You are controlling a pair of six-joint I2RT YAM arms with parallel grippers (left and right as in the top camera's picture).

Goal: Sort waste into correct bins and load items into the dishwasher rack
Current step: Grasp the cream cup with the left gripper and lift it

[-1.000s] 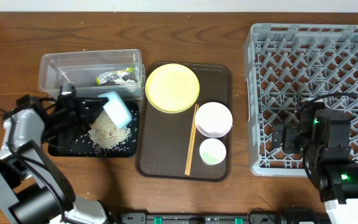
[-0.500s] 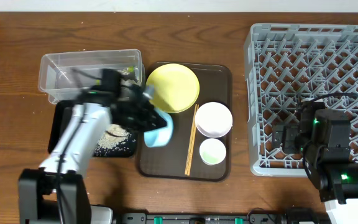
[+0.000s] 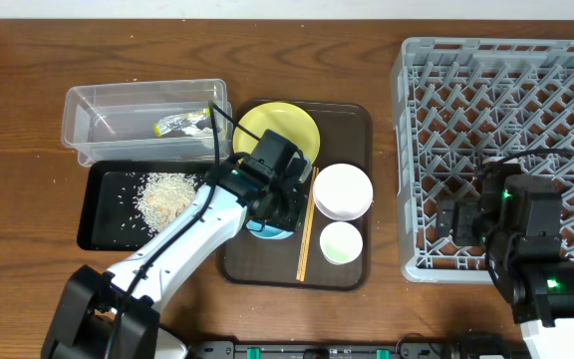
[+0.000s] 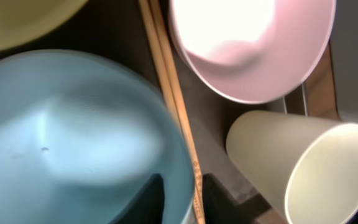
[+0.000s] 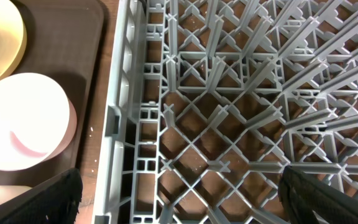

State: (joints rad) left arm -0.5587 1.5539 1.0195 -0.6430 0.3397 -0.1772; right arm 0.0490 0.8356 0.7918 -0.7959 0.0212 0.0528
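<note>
Overhead: we log the left gripper [image 3: 279, 207] now over the dark brown serving tray [image 3: 352, 125], letting go of the light blue bowl [image 3: 267, 231]. A second ago that bowl was tipped over the shallow black tray [image 3: 98, 221]. The white rice scraps [image 3: 165, 194] lie there, and the crumpled green-and-yellow wrapper [image 3: 182, 124] sits in the clear plastic tub [image 3: 88, 110]. We judge the waste sorted, with loading the grey pegged rack [image 3: 506, 150] next.

Left wrist: bowl rim loose between opening dark fingers [image 4: 146, 200]. The wooden chopsticks [image 4: 169, 87] lie just beside.

Right wrist: the right gripper [image 5: 182, 202] has its fingers spread wide, empty, over the rack, unmoved.
</note>
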